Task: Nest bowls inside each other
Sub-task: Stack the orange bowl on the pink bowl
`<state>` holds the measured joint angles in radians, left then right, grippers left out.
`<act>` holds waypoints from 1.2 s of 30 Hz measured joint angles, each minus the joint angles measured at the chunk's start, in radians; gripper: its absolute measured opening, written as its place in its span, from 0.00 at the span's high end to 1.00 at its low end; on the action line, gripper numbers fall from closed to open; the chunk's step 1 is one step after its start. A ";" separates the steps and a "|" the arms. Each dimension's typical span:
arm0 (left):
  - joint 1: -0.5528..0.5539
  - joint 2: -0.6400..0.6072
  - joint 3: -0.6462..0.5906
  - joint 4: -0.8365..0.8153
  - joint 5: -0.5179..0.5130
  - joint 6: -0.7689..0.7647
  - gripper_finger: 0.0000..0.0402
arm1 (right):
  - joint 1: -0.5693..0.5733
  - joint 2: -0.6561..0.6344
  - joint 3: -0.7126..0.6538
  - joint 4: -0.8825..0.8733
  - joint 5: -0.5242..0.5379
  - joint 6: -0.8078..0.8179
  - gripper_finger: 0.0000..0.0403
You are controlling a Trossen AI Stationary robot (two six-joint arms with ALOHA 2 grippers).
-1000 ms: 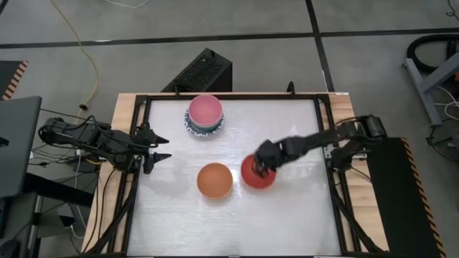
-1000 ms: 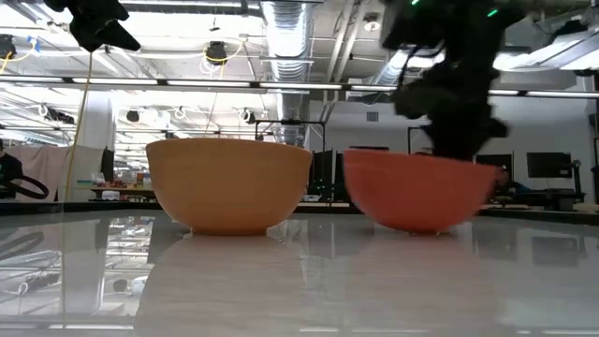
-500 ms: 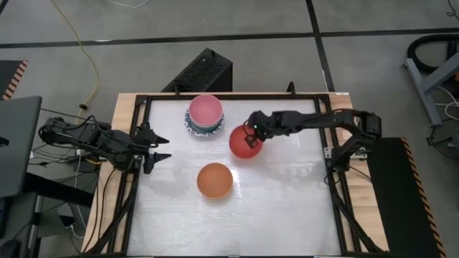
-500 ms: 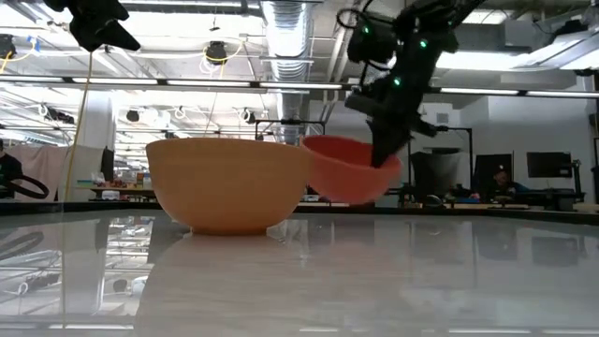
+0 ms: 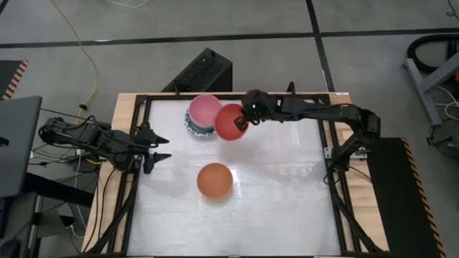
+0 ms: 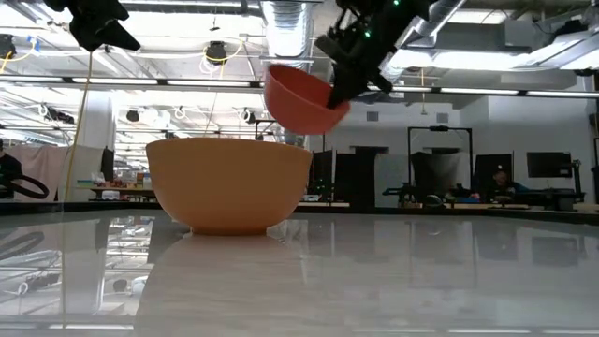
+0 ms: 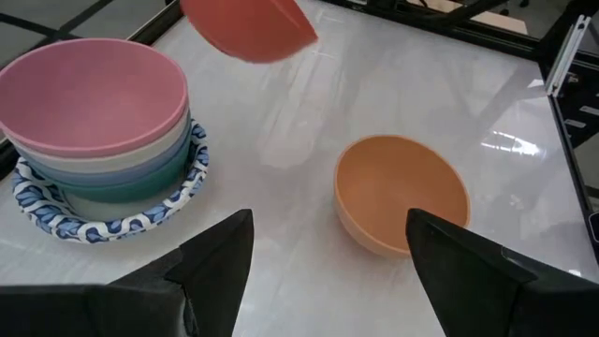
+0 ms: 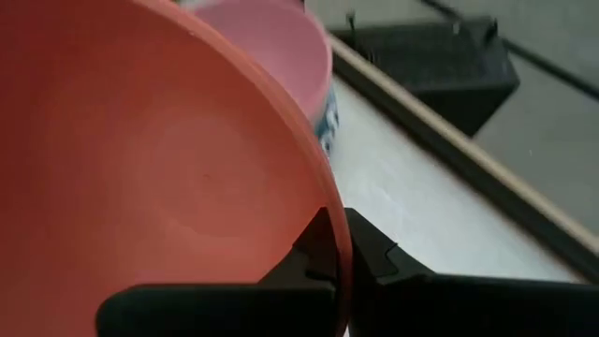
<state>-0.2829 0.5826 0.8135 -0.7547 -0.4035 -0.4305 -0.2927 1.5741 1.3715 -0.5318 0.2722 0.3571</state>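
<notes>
A red bowl hangs in the air, with my right gripper shut on it, just right of a stack of nested bowls at the far side of the table. The stack's top bowl is pink and its bottom bowl is white with a blue-patterned rim. An orange bowl stands on its base mid-table. My left gripper waits open at the table's left edge, touching nothing. My right gripper pinches the red bowl's rim, with one finger inside the bowl and the other outside. The fingers slant down from the table's right side. The bowl is lifted clear of the table and tilted.
A black box stands on the floor beyond the far edge. A black frame rail borders the table. The tabletop near and right of the orange bowl is bare.
My right gripper has carried the red bowl up from the table beside the orange bowl, toward the far edge and leftward to just beside the stack. The bowl has left the tabletop and now hangs tilted. The wrist has tipped toward level.
</notes>
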 joint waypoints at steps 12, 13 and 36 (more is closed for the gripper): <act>0.000 0.000 0.000 -0.004 0.000 0.000 0.33 | -0.116 0.216 0.307 0.033 -0.167 0.033 0.96; 0.000 0.000 0.000 -0.006 0.000 0.000 0.33 | -0.125 0.242 0.343 0.028 -0.189 0.034 0.96; 0.000 0.000 0.000 -0.023 0.000 0.000 0.33 | -0.202 0.611 0.783 -0.281 -0.340 0.035 0.96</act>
<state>-0.2827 0.5826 0.8135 -0.7773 -0.4038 -0.4305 -0.4946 2.1853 2.1548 -0.8124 -0.0677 0.3924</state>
